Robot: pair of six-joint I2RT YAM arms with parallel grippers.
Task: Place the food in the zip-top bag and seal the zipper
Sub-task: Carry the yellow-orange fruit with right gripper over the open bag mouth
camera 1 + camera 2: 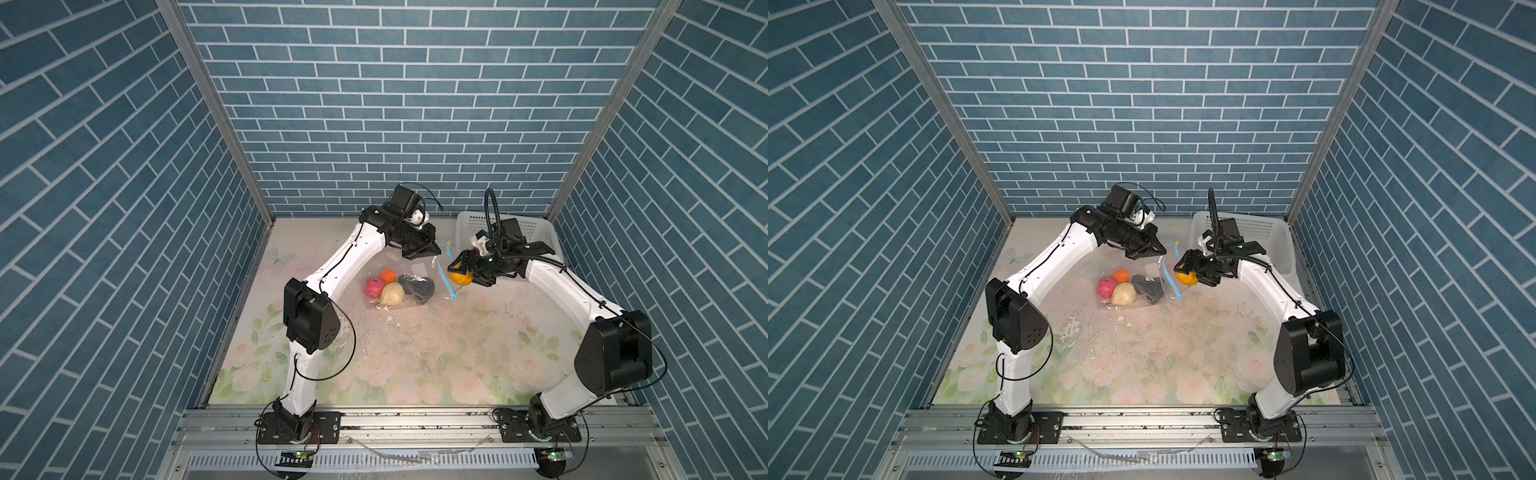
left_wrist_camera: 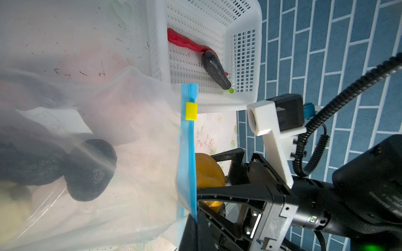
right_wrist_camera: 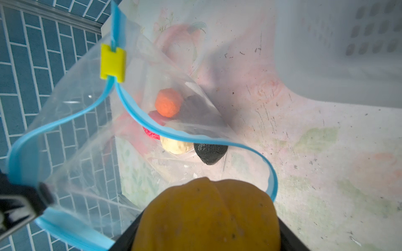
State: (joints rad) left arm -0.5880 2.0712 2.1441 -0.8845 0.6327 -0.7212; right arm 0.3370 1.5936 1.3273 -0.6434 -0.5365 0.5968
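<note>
Your zip-top bag lies toward the worktop's far edge, zipper apart, with pink, orange, cream and black food inside. Your left gripper pinches the zipper's raised lip. Your right gripper clamps a yellow-orange piece at the mouth, near the far-right-corner basket.
</note>
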